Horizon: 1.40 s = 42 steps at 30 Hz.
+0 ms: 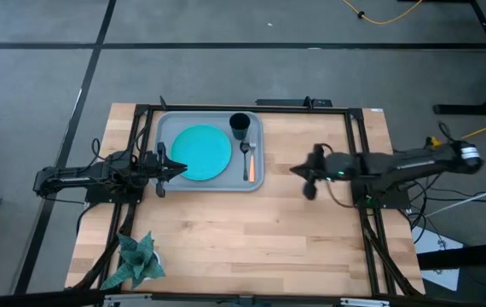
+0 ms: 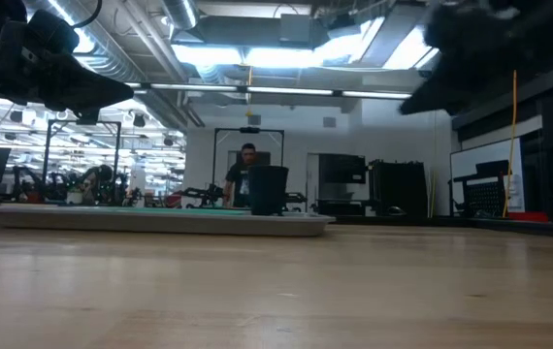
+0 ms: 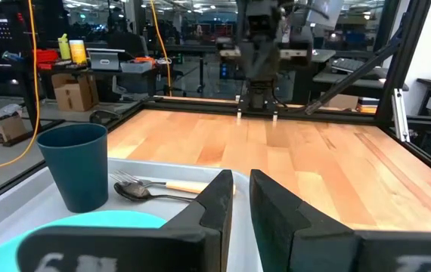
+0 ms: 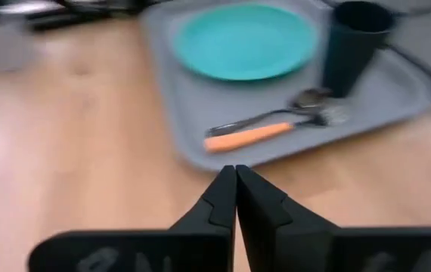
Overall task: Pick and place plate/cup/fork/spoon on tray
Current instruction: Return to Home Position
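Tray (image 1: 211, 182) — grey-blue, rectangular, rounded corners, raised rim — on the wooden table (image 1: 243, 239), holding a round flat turquoise plate (image 1: 201, 152), a dark cylindrical cup (image 1: 240, 126), and an orange-handled fork (image 1: 250, 162) beside a slim dark spoon (image 4: 280, 113). Left gripper (image 1: 175, 168) over the tray's left edge, fingers slightly parted, empty; right gripper (image 1: 298, 170) clenched on nothing, over bare wood beside the tray.

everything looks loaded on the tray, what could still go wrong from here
The left gripper hangs over the tray's edge beside the plate; a low retreat might nudge either. The cup stands upright near the fork and spoon; a bumped tray may tip it onto them.
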Available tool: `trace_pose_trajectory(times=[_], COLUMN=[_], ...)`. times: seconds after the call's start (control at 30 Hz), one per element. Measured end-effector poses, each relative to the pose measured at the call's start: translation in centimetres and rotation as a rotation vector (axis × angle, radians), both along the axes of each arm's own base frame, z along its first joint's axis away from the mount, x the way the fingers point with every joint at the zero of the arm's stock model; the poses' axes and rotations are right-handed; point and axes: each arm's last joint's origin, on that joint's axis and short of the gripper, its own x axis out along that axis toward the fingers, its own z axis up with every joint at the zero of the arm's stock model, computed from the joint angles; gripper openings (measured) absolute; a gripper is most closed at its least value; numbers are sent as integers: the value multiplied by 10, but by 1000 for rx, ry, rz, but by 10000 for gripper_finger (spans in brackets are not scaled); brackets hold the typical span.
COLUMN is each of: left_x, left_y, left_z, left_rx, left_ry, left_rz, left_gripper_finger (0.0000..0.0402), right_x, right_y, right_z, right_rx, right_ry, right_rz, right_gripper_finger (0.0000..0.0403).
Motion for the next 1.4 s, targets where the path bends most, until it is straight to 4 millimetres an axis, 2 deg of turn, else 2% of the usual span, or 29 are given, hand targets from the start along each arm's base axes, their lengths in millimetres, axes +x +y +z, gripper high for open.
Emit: trace_pose_trajectory(times=[0.07, 0.2, 0.3, 0.47, 0.93, 1.07, 1.4], left_x=[0, 0, 0, 0, 0, 0, 0], left_y=[0, 0, 0, 0, 0, 0, 0], left_z=[0, 0, 0, 0, 0, 0, 0], left_rx=[0, 0, 0, 0, 0, 0, 0], left_ry=[0, 0, 0, -1, 0, 0, -1], left_rz=[0, 0, 0, 0, 0, 0, 0], left_gripper_finger=[41, 41, 41, 41, 41, 41, 41], right_x=[-17, -37, -49, -63, -86, -93, -93], right_y=[2, 4, 3, 2, 0, -2, -8], right_z=[-9, -19, -29, -44, -54, -54, -55], right_rx=[28, 74, 38, 78, 67, 64, 58], right_ry=[-68, -205, -254, -295, -548, -563, -555], right_rz=[91, 202, 206, 179, 187, 183, 180], right_gripper_finger=[16, 16, 16, 16, 16, 16, 16])
